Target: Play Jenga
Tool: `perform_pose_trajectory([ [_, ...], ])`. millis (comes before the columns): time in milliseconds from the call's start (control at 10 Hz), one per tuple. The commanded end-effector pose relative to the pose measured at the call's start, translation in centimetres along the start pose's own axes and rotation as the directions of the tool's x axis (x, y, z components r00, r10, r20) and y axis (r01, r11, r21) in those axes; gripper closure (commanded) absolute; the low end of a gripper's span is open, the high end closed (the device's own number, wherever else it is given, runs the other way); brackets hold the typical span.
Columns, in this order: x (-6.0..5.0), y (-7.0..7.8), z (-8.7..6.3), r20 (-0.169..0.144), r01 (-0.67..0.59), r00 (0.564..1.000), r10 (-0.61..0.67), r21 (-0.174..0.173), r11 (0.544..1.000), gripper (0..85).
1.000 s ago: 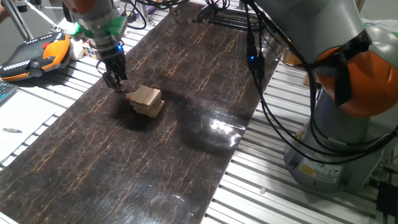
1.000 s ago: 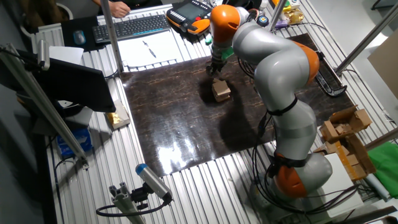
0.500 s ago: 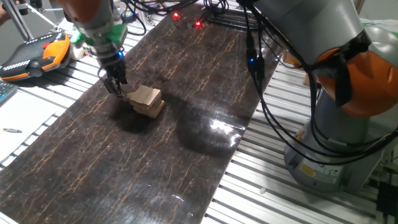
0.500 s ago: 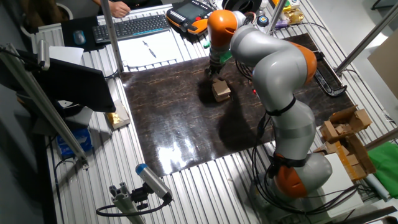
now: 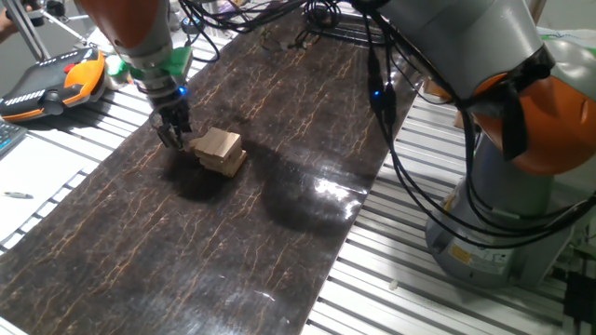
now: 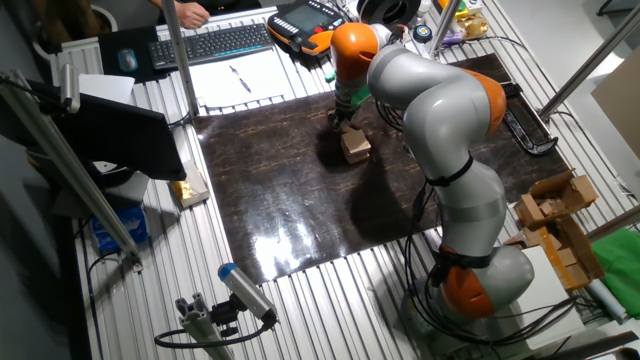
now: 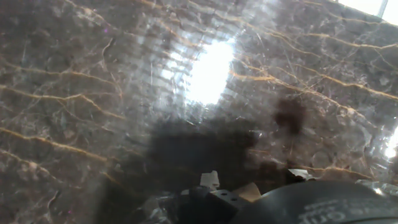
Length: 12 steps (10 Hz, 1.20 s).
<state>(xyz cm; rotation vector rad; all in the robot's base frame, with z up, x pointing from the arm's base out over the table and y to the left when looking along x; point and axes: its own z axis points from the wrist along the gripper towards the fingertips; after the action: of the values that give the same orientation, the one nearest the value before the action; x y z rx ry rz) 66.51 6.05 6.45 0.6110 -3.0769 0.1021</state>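
The Jenga stack (image 5: 220,151) is a small, low pile of pale tan wooden blocks laid crosswise on the dark marbled mat (image 5: 279,233). It also shows in the other fixed view (image 6: 355,146). My gripper (image 5: 173,140) points down just left of the stack, close to its side and low over the mat. Its fingers are part open with nothing between them. In the other fixed view the gripper (image 6: 338,120) is just behind the stack. The hand view shows mostly the shiny mat (image 7: 124,93), with a sliver of tan wood (image 7: 249,191) at the bottom edge.
An orange and black teach pendant (image 5: 56,79) lies off the mat to the left. A keyboard (image 6: 210,42) and a paper with a pen (image 6: 240,78) lie behind the mat. Cables (image 5: 386,102) hang by the robot base (image 5: 503,205). Wooden parts (image 6: 555,215) sit at the far right.
My gripper has sunk a little lower beside the left side of the stack. The stack has not visibly moved.
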Motion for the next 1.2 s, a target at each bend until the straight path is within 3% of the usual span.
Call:
perform_pose_trajectory([
  [0, 0.0, -0.1, 0.2, -0.004, 0.008, 1.0, -0.008, -0.002, 1.0, 27.0],
  [300, 0.3, -0.1, 0.6, -0.013, 0.026, 1.0, -0.026, -0.004, 1.0, 27.0],
  [500, 0.4, 0.1, 0.8, -0.022, 0.048, 0.999, -0.047, 0.022, 0.999, 27.3],
  [1100, 1.4, 0.1, 1.7, -0.023, 0.057, 0.998, -0.056, 0.013, 0.998, 28.7],
])
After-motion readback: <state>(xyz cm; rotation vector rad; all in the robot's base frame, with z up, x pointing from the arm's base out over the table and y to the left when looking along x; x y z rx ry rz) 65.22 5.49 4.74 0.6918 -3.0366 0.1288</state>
